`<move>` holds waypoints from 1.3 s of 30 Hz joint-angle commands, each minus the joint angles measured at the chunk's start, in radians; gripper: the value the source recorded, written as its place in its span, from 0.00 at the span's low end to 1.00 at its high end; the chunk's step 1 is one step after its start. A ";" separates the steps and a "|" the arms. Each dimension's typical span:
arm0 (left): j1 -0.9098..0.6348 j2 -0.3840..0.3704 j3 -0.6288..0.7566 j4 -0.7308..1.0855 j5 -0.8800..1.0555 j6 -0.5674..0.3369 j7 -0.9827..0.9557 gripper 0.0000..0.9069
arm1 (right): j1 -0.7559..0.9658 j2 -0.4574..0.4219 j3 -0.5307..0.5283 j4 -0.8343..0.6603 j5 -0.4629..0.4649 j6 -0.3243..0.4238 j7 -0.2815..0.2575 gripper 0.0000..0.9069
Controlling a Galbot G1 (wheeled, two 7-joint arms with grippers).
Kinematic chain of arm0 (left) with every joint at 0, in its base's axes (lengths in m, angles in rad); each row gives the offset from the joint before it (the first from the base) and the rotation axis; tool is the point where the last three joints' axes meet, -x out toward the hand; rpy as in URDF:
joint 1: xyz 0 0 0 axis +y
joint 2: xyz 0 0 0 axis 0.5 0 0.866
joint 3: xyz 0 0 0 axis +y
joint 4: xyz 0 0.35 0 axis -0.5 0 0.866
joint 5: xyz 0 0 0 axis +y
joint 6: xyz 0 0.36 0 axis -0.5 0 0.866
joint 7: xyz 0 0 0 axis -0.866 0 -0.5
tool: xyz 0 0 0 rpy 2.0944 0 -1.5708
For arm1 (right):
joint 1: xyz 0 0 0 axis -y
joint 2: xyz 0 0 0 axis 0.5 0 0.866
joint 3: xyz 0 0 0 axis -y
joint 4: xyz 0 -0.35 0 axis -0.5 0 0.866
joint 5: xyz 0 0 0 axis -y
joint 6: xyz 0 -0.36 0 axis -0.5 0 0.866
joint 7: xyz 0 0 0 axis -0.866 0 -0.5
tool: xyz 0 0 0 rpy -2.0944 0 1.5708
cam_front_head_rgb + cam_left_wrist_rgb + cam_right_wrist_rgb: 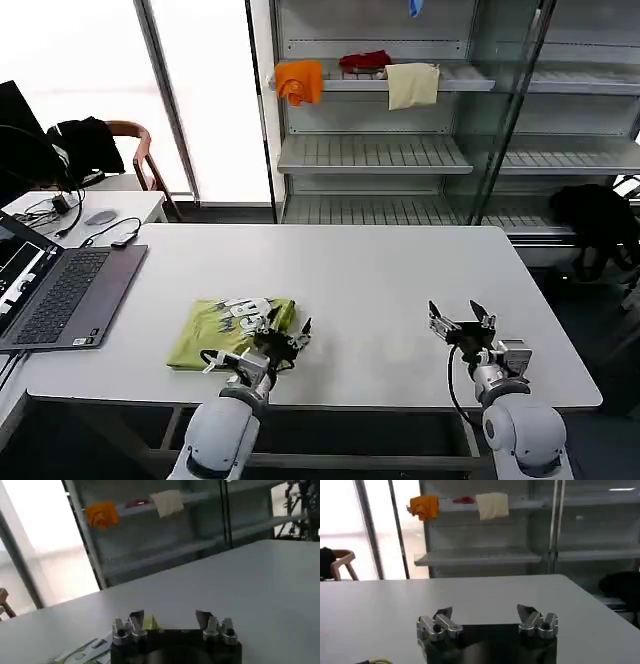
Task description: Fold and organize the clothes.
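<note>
The clothes are one lime yellow-green T-shirt [225, 330], folded into a small rectangle with white lettering on top, lying on the white table [360, 290] near its front left. My left gripper [290, 331] hovers open at the shirt's right edge, nothing between its fingers. In the left wrist view the left gripper [170, 619] shows spread fingers, with a corner of the shirt [151, 624] just past one fingertip. My right gripper [461, 317] stands open over bare table at the front right, and the right wrist view shows it [485, 614] wide apart and empty.
An open laptop [55, 290] lies at the table's left edge, with cables and a mouse [100, 217] on a side desk. Behind the table, a metal shelf [400, 80] holds orange [300, 80], red [365, 62] and cream [412, 85] cloths. A chair [130, 150] with black garments stands far left.
</note>
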 commanded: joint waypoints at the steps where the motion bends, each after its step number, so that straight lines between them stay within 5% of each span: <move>1: 0.016 0.104 -0.278 -0.047 -0.268 -0.038 0.037 1.00 | 0.003 0.000 -0.012 -0.003 -0.005 0.000 -0.004 1.00; 10: 0.066 0.280 -0.545 0.074 -0.477 -0.036 0.078 1.00 | 0.022 0.030 -0.057 -0.033 -0.053 0.011 -0.018 1.00; 39: 0.009 0.159 -0.377 0.246 -0.383 -0.027 0.074 1.00 | 0.009 0.025 -0.057 -0.039 -0.079 0.028 -0.026 1.00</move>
